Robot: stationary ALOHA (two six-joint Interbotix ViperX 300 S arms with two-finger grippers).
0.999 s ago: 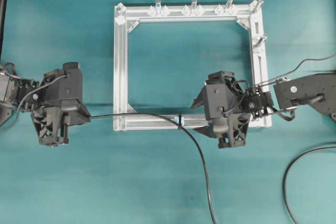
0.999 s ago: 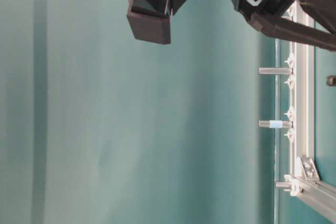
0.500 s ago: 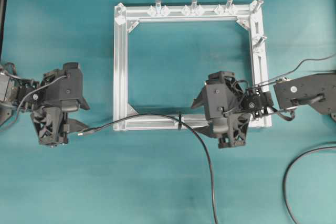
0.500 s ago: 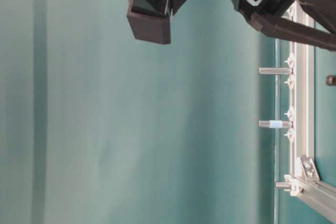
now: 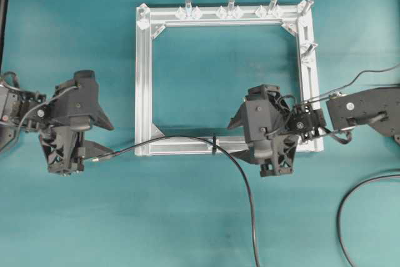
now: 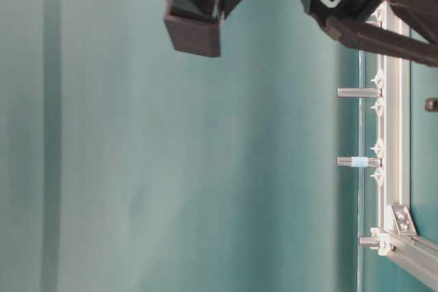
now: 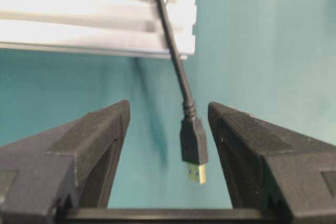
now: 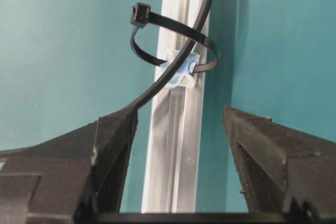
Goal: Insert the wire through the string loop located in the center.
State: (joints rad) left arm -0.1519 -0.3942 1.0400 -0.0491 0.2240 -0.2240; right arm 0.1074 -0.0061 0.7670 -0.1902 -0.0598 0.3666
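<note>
Even, bright light, soft shadows; wrist views slightly blurred up close.

Thin black wire (image 5: 240,182) passes through a small black string loop (image 5: 214,142) at the frame's six o'clock bar; its gold-tipped plug (image 7: 194,148) lies free toward nine o'clock.

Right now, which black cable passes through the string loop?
The wire with the plug, crossing the frame's bottom bar. The thicker cable lies apart, at the right.

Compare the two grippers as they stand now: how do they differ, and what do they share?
The left gripper has the wire's plug lying loose between its fingers; the right gripper frames the string loop on the frame bar. The left sits outside the frame, the right over its bar. Both are open, gripping nothing.
</note>
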